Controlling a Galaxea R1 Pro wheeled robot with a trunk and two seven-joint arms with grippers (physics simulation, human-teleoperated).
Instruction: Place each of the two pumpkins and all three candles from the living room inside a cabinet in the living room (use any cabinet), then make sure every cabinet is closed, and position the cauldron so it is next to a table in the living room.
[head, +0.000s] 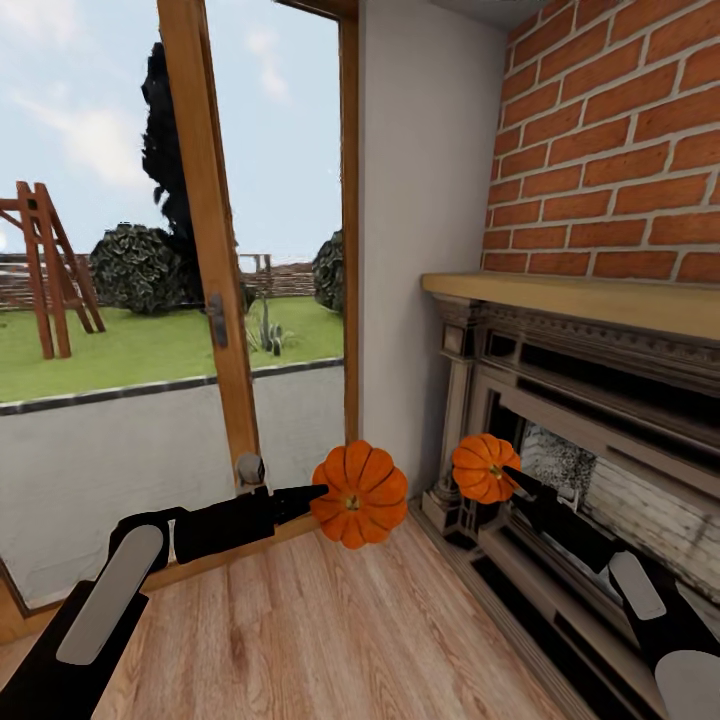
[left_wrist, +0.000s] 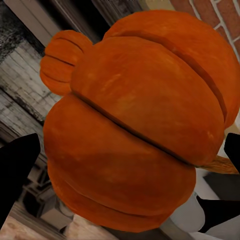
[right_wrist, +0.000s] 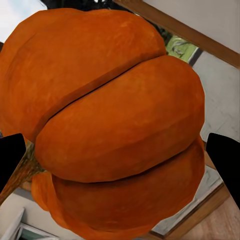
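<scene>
Pumpkins held one in each gripper above the plank floor (head: 330, 620).

The left gripper (head: 322, 493) is closed around the larger pumpkin (head: 360, 493); the right gripper (head: 508, 475) clamps the smaller pumpkin (head: 482, 467) just beside it. Beyond stand the fireplace (head: 600, 440), brick wall (head: 610, 150) and wood-framed window (head: 215, 250).
</scene>
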